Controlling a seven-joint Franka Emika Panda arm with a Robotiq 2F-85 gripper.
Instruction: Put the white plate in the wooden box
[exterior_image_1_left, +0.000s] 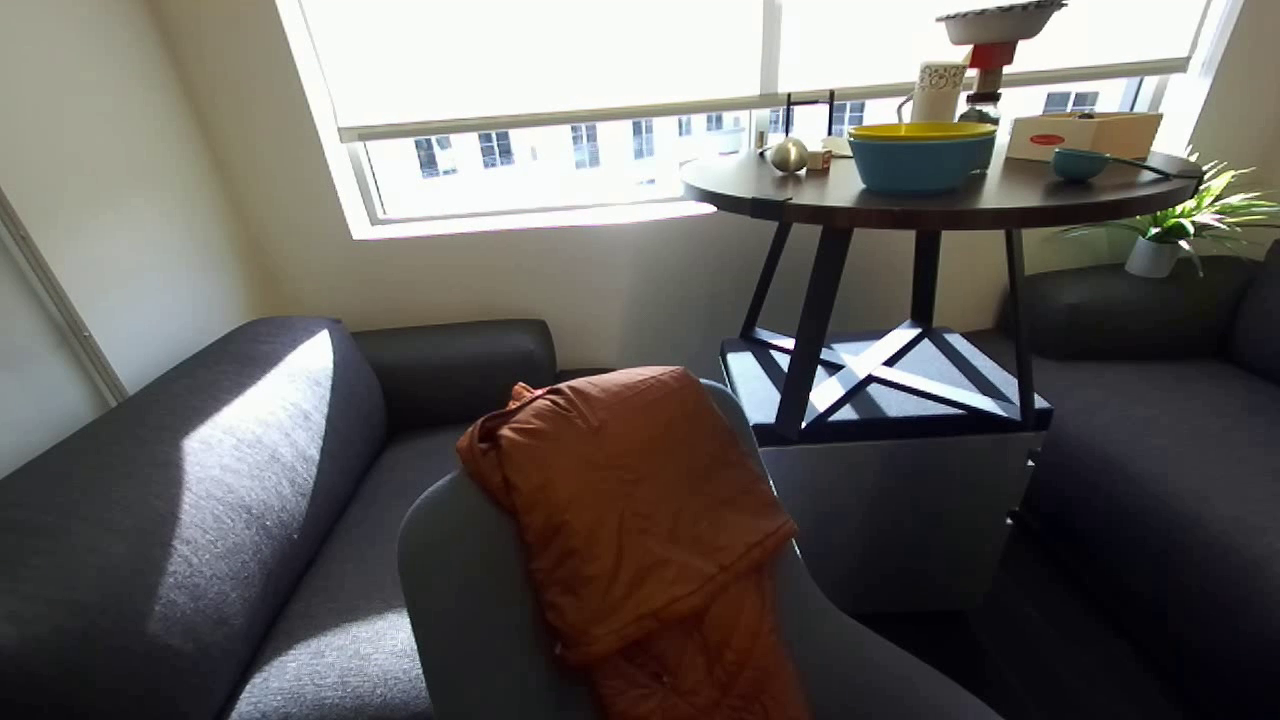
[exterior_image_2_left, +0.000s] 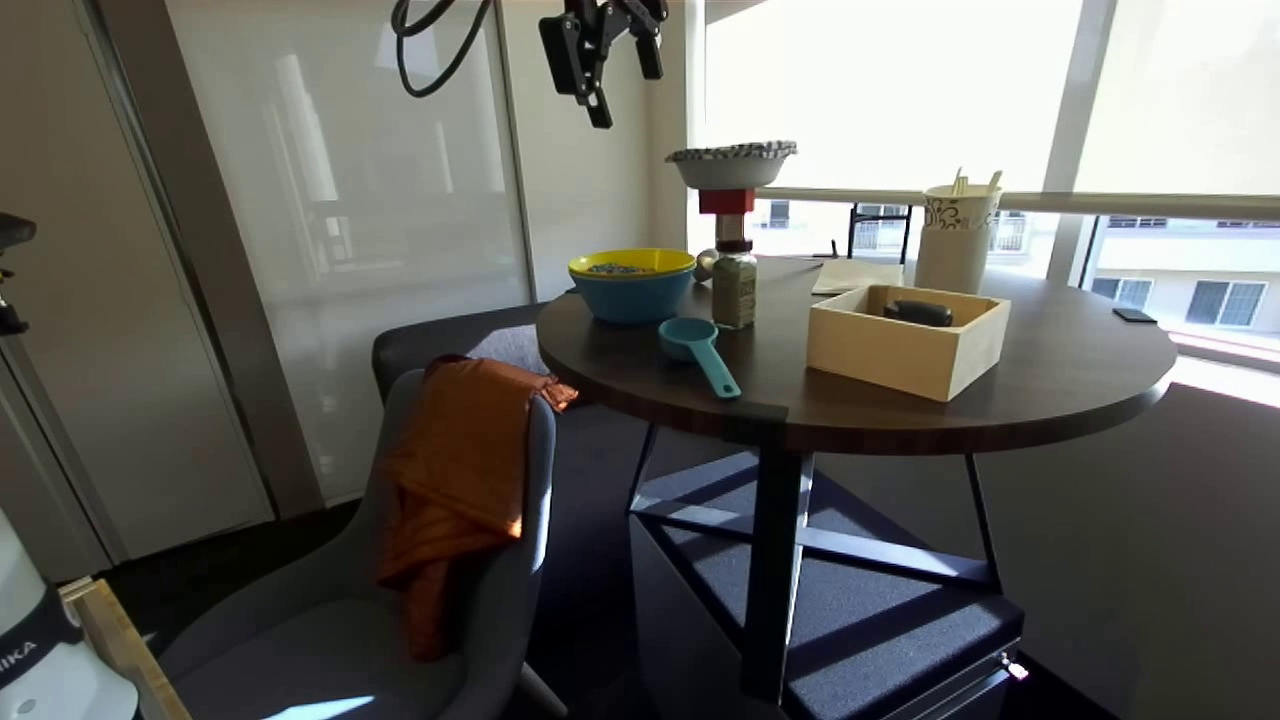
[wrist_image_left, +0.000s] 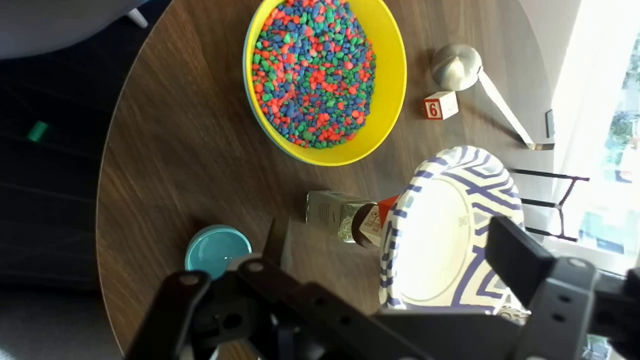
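Observation:
The white plate (exterior_image_2_left: 730, 170) is deep, with a dark pattern inside and on its rim. It sits on top of a stack of small blocks (exterior_image_2_left: 730, 202) standing on a spice jar (exterior_image_2_left: 735, 290). It also shows in an exterior view (exterior_image_1_left: 1005, 24) and in the wrist view (wrist_image_left: 435, 240). The wooden box (exterior_image_2_left: 880, 350) is light tan, stands on the round table and holds a black object (exterior_image_2_left: 918, 313); it shows in both exterior views (exterior_image_1_left: 1035, 140). It is out of the wrist view. My gripper (exterior_image_2_left: 626, 88) is open and empty, above the plate and apart from it; its fingers (wrist_image_left: 391, 242) are spread.
A yellow bowl (wrist_image_left: 390, 75) over a blue one holds coloured pebbles. A teal scoop (exterior_image_2_left: 690, 340) lies near the jar. A patterned cup (exterior_image_2_left: 955, 240) with utensils stands behind the box. A metal ladle (wrist_image_left: 456, 67) and a number block (wrist_image_left: 441, 105) lie on the table (exterior_image_2_left: 1070, 370).

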